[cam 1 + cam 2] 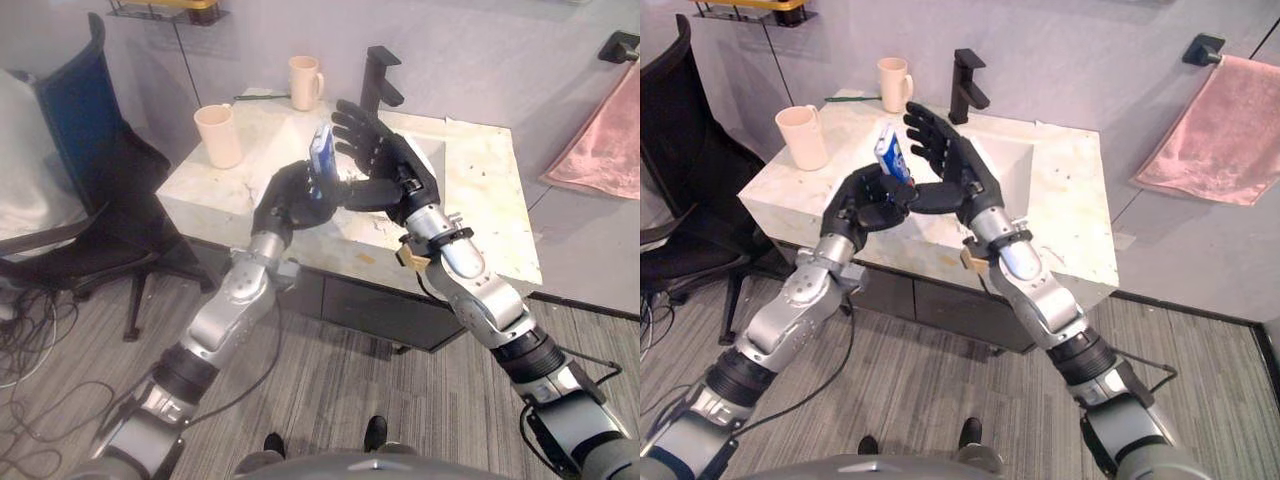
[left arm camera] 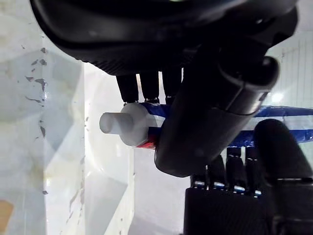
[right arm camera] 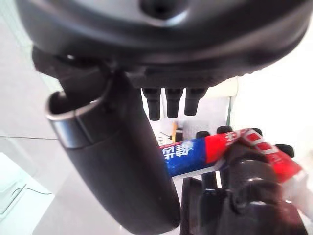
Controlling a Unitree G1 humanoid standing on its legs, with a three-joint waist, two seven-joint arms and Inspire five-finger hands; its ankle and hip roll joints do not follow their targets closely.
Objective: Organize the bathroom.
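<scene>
While my left hand [image 1: 290, 200] curls round the lower part of a toothpaste tube [image 1: 321, 155], the tube stands nearly upright above the basin [image 1: 1015, 160] — crimped blue end up, white cap [image 2: 113, 122] down, as my left wrist view shows. Fingers and thumb wrap it firmly; red and blue print shows past my thumb in the right wrist view. My right hand [image 1: 385, 160] is beside the tube, fingers straight and spread, palm turned toward it, its thumb reaching across toward my left hand. Whether the right palm touches the tube I cannot tell; it grips nothing. Both hands hang over the front part of the counter [image 1: 480, 200], white marble with grey veins. Behind them — a black tap [image 1: 967, 80] at the back of the basin. Two cream mugs stand on the counter's left side: near mug [image 1: 219, 135] by the left edge, far mug [image 1: 304, 82] by the wall, well apart. A pink towel [image 1: 1210, 135] hangs from a black bar [image 1: 1202, 47] on the wall at right. A dark chair [image 1: 100, 160] stands left of the counter on grey plank floor [image 1: 910, 380].
</scene>
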